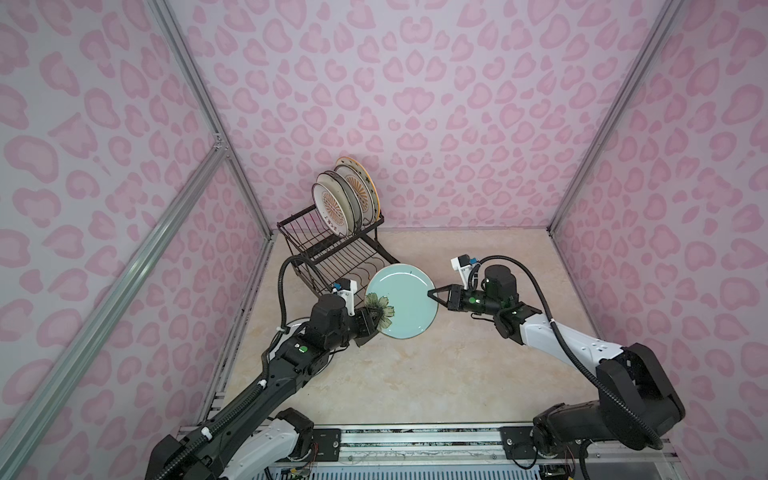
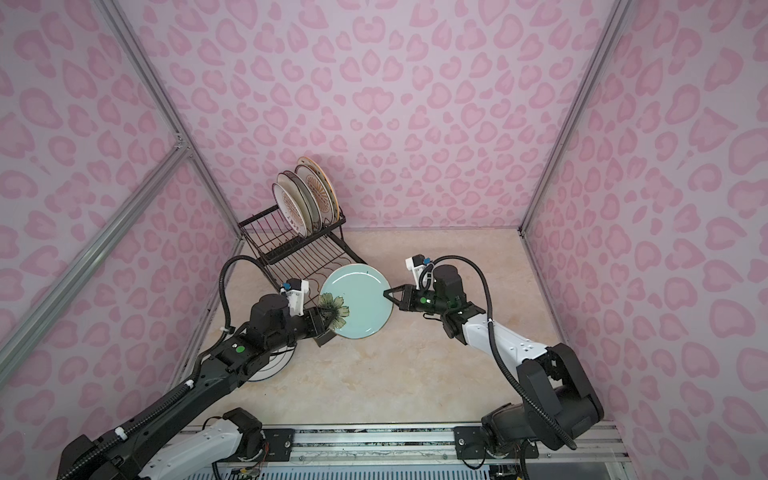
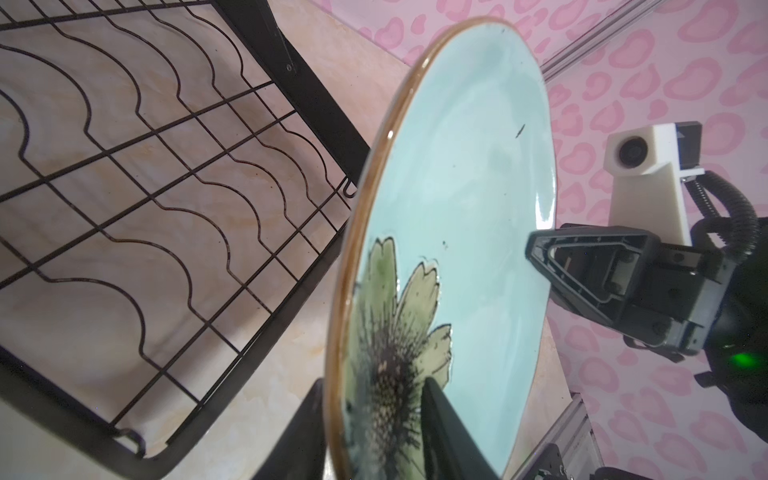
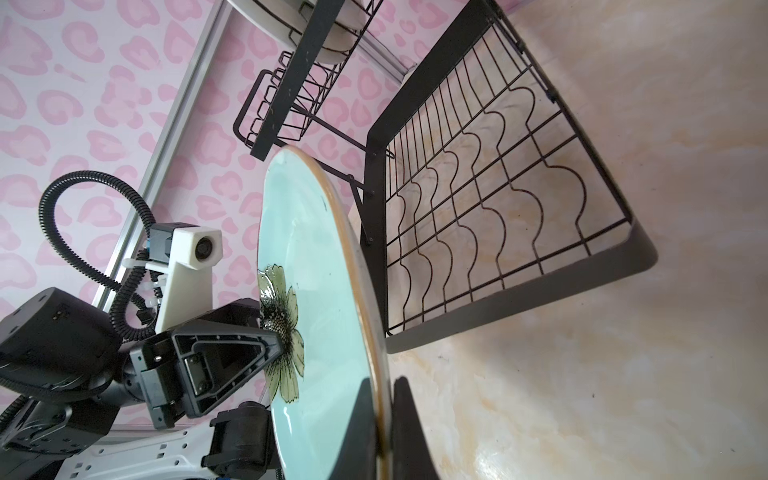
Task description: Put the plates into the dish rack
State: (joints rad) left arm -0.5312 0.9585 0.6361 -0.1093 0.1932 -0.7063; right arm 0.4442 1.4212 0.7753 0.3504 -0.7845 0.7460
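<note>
Pale blue-green plate point(image 1: 405, 297) hangs tilted between both arms, apparently clear of the table point(image 1: 415, 374). It overlaps the near corner of the dish rack point(image 1: 328, 249), which stands at 11 o'clock. Right gripper point(image 1: 432, 293) has its jaws closed on the rim at 3 o'clock, 1 finger point(image 4: 411, 424) under and 1 over. Left gripper point(image 1: 372, 323) straddles the rim at 8 o'clock over the flower, jaws narrow; cannot tell whether both pads bear. Risks: if the right lets go before the left clamps, the glazed rim likely slips and the plate drops onto the lower tray point(image 3: 249, 370). 2 arms on 1 rigid plate could twist or chip it if their paths disagree. Only the top views show at least 3 racked plates point(image 1: 334, 205) upright in the upper basket. They also show a white plate point(image 2: 276, 365) flat under the left arm, which a low elbow could drag. Left wrist view shows the right finger side-on at the rim. Right wrist view shows the left fingertip point(image 4: 272, 332) on the flower.
</note>
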